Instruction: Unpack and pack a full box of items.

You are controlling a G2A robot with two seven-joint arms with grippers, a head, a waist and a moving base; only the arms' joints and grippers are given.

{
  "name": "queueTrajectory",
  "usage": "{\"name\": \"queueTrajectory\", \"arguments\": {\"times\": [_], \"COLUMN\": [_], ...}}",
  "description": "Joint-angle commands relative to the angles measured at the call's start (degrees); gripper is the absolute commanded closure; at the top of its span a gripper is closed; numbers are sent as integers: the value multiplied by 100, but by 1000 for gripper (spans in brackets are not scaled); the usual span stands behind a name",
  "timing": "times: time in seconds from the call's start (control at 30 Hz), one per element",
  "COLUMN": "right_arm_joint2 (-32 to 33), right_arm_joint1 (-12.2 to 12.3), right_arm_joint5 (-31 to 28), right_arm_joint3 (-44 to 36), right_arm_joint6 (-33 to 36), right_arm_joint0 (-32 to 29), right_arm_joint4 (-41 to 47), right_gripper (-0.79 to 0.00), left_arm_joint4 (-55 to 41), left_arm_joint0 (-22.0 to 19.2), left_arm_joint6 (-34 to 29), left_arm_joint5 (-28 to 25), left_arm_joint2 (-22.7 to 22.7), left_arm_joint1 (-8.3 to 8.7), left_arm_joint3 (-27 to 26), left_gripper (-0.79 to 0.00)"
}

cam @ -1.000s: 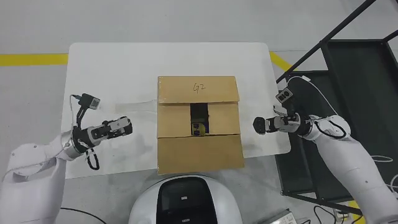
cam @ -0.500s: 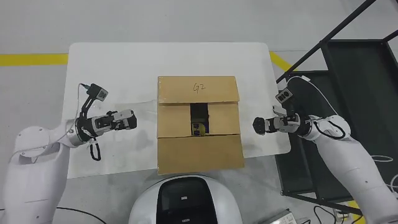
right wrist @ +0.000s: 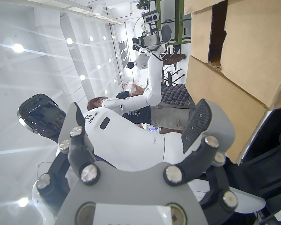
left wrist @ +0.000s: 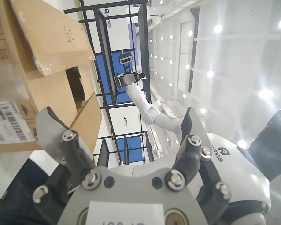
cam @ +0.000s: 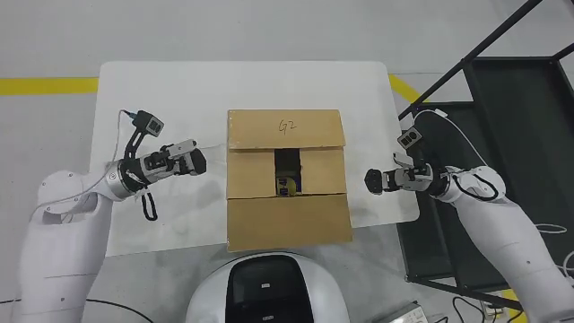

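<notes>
A white tabletop (cam: 161, 90) carries the work, with a black metal rack (cam: 529, 108) standing off its right side. In the middle of the tabletop, towards the near edge, sits the cardboard box (cam: 287, 224), the largest thing on it. Its far and near flaps are folded down flat, and the two side flaps between them leave a narrow dark slot at the centre. A pen mark sits on the far flap.

The left gripper (cam: 199, 160) hangs to the left of the box, near its side wall but apart from it, pointing towards it. In the left wrist view its fingers (left wrist: 49, 122) stand wide apart with nothing between them. The right gripper (cam: 371, 180) is on the box's right, by the tabletop's right edge and clear of the cardboard. Its fingers (right wrist: 196, 122) are also spread wide and empty.

Through the slot a small dark and yellow item (cam: 285, 184) shows inside the box, too hidden to identify
</notes>
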Motion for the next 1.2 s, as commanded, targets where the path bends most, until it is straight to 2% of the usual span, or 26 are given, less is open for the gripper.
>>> {"name": "queueTrajectory", "arguments": {"times": [0.0,0.23,0.43,0.67,0.87,1.1,1.17], "right_arm_joint2": [0,0,0,0,0,0,0], "right_arm_joint1": [0,0,0,0,0,0,0], "right_arm_joint5": [0,0,0,0,0,0,0], "right_arm_joint3": [0,0,0,0,0,0,0], "right_arm_joint6": [0,0,0,0,0,0,0], "right_arm_joint0": [0,0,0,0,0,0,0], "right_arm_joint4": [0,0,0,0,0,0,0], "right_gripper": [-785,-785,-785,-785,-785,-785,-785], "left_arm_joint4": [-13,-25,57,-255,-663,-1155,-1022], "left_arm_joint0": [-380,-1145,-1389,-1550,-1847,-2507,-2762], "left_arm_joint6": [-44,-112,-63,82,57,173,338], "left_arm_joint5": [19,-22,-258,-673,-939,-1009,-1281], "left_arm_joint2": [335,1149,1557,1657,1653,1820,1919], "left_arm_joint1": [-43,-195,-283,-349,-400,-544,-600], "left_arm_joint3": [384,1400,1892,2105,2139,2657,2941], "left_gripper": [-785,-785,-785,-785,-785,-785,-785]}}
